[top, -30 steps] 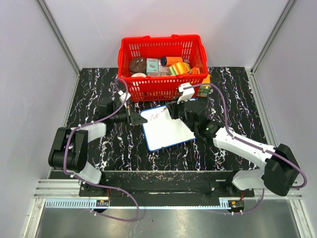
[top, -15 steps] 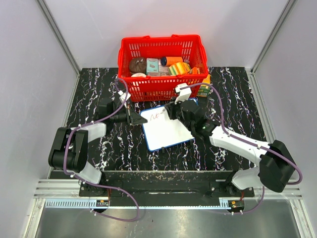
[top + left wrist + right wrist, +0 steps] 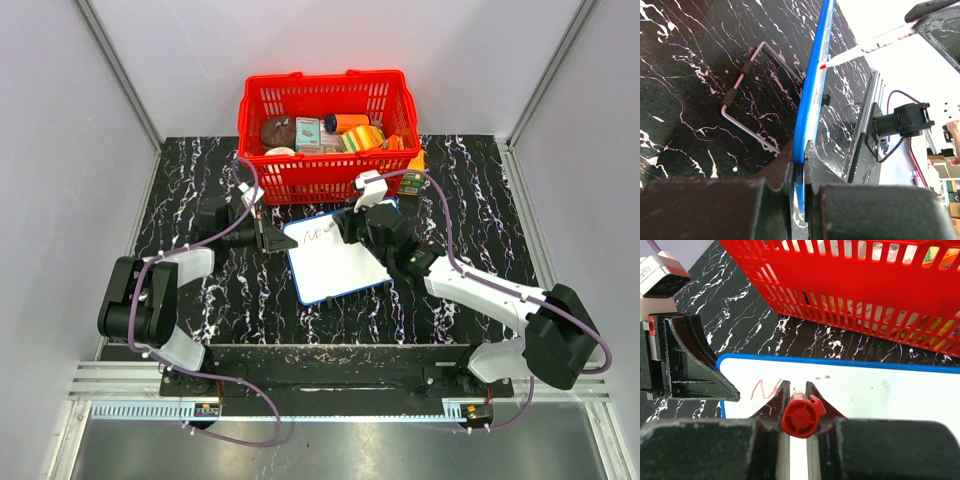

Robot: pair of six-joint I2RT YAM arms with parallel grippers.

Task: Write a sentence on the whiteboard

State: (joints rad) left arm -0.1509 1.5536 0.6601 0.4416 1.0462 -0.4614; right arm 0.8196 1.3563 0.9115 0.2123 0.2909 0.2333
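Note:
The whiteboard (image 3: 335,262), white with a thin blue rim, lies tilted on the black marble table in front of the red basket. My left gripper (image 3: 277,240) is shut on its left rim (image 3: 807,115), seen edge-on in the left wrist view. My right gripper (image 3: 345,228) is shut on a red marker (image 3: 801,415) with its tip down on the board's upper left part. The sentence (image 3: 765,388) is a short zigzag of red strokes near the top left corner (image 3: 318,236); the marker hides its right end.
A red basket (image 3: 325,140) with several items stands just behind the board. A small box (image 3: 411,180) lies right of the basket front. A wire stand under the board props it up. The left gripper's finger (image 3: 700,367) sits close to the writing.
The right gripper with the marker has barely moved, and the red scrawl looks about the same. The left gripper and board have not moved.

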